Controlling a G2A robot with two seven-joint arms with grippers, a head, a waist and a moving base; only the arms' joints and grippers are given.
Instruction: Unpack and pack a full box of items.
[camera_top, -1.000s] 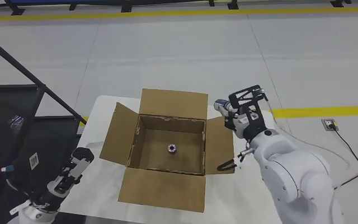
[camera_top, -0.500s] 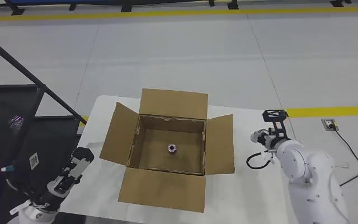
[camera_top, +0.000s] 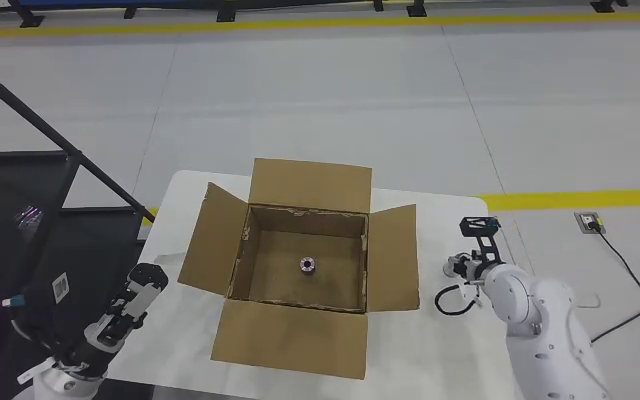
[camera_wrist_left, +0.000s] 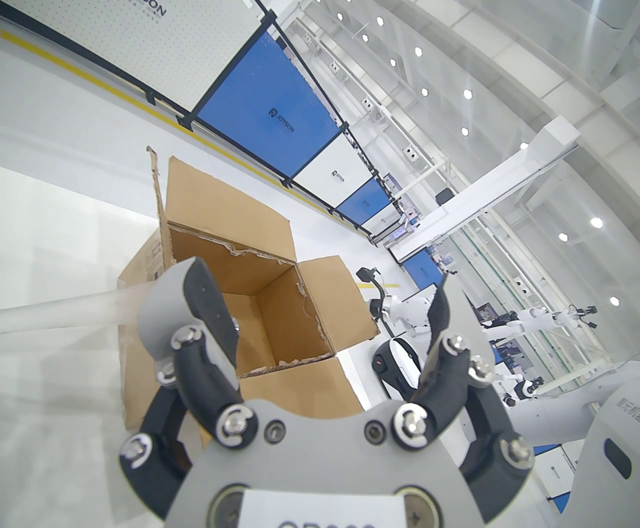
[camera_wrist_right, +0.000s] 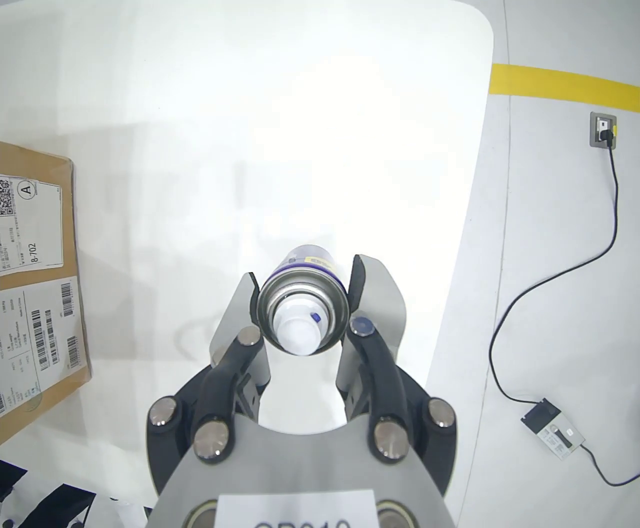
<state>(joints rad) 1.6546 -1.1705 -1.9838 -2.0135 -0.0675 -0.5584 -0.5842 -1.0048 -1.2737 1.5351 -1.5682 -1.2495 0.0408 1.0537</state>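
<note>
Cardboard, brown and corrugated, makes up the box (camera_top: 300, 270), which stands on the white, round-cornered table (camera_top: 190, 195) with all four flaps folded outward. From the top view we note a small round item (camera_top: 306, 264) lying on the box floor near its middle. It is too small for us to identify.

The left wrist view adds the box's torn, ragged rim and its plain inner walls. The right wrist view adds the outer face of the flap (camera_wrist_right: 35, 300) nearest that arm, which carries white printed labels.

The spray can (camera_wrist_right: 305, 310) is a metal cylinder with a bright silver top rim, a purple band around the shoulder and a white plastic nozzle marked with a blue dot. We find it upright over bare table, well apart from the box on the robot's right side.

The right gripper (camera_wrist_right: 305, 295) is clamped on the can. Its two flat grey fingers press the can's opposite sides just below the rim. We cannot tell from this angle whether the can's base touches the table.

The left gripper (camera_wrist_left: 320, 290) is held above the box's rim, off to the box's left side. Its fingers are spread wide and hold nothing.

On the floor beyond the table's edge, we record a wall-type socket (camera_wrist_right: 602, 129) with a black cable (camera_wrist_right: 500, 320).
</note>
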